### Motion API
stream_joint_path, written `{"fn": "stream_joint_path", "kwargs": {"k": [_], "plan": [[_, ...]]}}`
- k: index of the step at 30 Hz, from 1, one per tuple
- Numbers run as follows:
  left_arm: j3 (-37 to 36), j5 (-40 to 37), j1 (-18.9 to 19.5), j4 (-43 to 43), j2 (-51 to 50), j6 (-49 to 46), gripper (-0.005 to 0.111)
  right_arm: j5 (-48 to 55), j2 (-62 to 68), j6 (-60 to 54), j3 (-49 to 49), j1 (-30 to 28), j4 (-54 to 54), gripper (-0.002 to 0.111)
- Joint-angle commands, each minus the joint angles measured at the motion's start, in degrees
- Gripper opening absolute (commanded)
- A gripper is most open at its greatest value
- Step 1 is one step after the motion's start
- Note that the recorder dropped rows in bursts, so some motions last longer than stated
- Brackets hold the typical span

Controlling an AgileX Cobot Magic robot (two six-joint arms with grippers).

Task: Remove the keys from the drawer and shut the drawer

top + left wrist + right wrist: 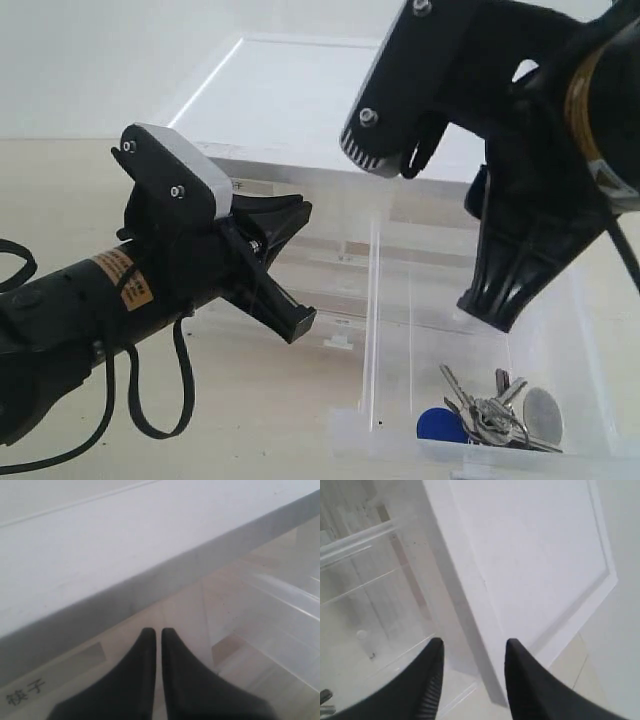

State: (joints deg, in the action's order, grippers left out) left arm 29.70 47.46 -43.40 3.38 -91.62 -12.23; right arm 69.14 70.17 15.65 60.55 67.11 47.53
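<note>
The keys [492, 412] are noted loose at the near end of the pulled-out drawer [372, 340], so the right tool [472, 655], held above half-parted and empty, is best lowered straight over the ring; farther off, the left tool [156, 632] is shown pressed shut on nothing by its wrist view.

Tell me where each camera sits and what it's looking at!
Exterior view: off the robot, above the open drawer with keys; both arms show.
Left wrist view: on left arm, facing the cabinet's white top; shut left end effector shows.
Right wrist view: on right arm, above that top; open right end effector shows.
Both wrist views share the white top.
</note>
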Motion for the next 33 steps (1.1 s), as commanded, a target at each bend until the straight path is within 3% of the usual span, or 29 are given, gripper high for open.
{"fn": "stream_joint_path", "kwargs": {"k": [1, 5, 8, 12, 15, 17, 20, 22, 24, 26, 29, 31, 33], "plan": [[0.3, 0.2, 0.5, 2.0, -0.2, -0.2, 0.005, -0.9, -0.3, -6.0, -0.1, -0.2, -10.7, 0.038], [0.3, 0.2, 0.5, 2.0, -0.2, -0.2, 0.005, -2.5, -0.3, -2.8, -3.0, -0.3, -6.8, 0.049], [0.3, 0.3, 0.5, 2.0, -0.2, 0.0, 0.005, -2.1, -0.7, -2.0, -3.4, -0.3, -6.0, 0.049], [0.3, 0.1, 0.5, 2.0, -0.2, 0.4, 0.005, -6.2, -0.8, -9.0, -3.4, -4.7, -19.1, 0.048], [0.3, 0.1, 0.5, 1.5, -0.2, 0.8, 0.005, -6.8, -0.9, -12.7, -3.3, -7.5, -22.2, 0.044], [0.3, 0.1, 0.5, 1.6, -0.2, 1.1, 0.005, -6.4, 0.9, -14.1, -3.3, -8.7, -22.4, 0.034], [0.3, 0.0, 0.5, 1.6, -0.2, 1.1, 0.005, -9.7, 3.9, -9.4, -3.3, -8.9, -17.6, 0.033], [0.2, -0.4, 0.5, 1.6, -0.2, 1.1, 0.005, -12.9, 3.7, 1.1, -3.3, -8.9, -3.6, 0.033], [0.2, -0.4, 0.5, 1.6, -0.2, 1.1, 0.005, -8.1, 2.7, 15.1, -3.3, -8.6, 8.3, 0.031], [0.2, 0.0, 0.5, 1.3, -0.2, 1.1, 0.005, -3.0, 2.3, 15.2, -3.3, -8.4, 7.1, 0.029], [0.2, 0.6, 0.5, 0.7, -0.2, 1.1, 0.005, -3.6, 1.1, 4.0, -3.3, -8.0, -4.9, 0.03], [0.2, 0.6, 0.5, -0.3, -0.2, 2.2, 0.005, -4.3, 1.1, 2.8, -3.3, -8.0, -7.6, 0.036], [0.2, 0.4, 0.5, -0.4, -0.2, 2.3, 0.005, -4.7, 1.0, 2.8, -3.2, -8.0, -6.8, 0.051]]}}
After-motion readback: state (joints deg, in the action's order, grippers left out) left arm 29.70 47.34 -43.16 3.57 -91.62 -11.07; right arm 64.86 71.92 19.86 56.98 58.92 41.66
